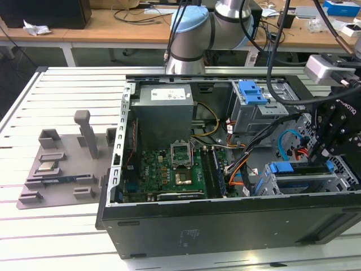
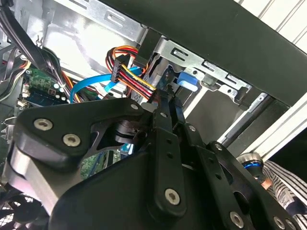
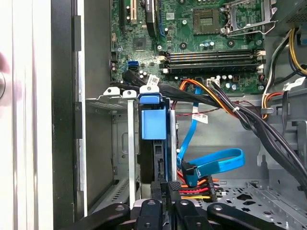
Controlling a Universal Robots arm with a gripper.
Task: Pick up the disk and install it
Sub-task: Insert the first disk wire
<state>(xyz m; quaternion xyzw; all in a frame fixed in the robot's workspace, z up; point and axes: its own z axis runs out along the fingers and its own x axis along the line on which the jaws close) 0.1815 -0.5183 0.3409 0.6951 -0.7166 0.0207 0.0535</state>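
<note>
The disk sat on its edge in the metal drive cage at the front of the open computer case, its blue frame showing. The gripper was at its back end with thin fingers pressed close together, seemingly on the disk's edge. The step looked like seating it; the next move would need a straight, gentle push

A white slatted table carries the open computer case and, well off to the exterior view's left of the tool, a grey holder tray. Behind, beyond the arm's base, runs a wooden desk strewn with cables, paper scraps and small boxes. Light is even and bright.
</note>
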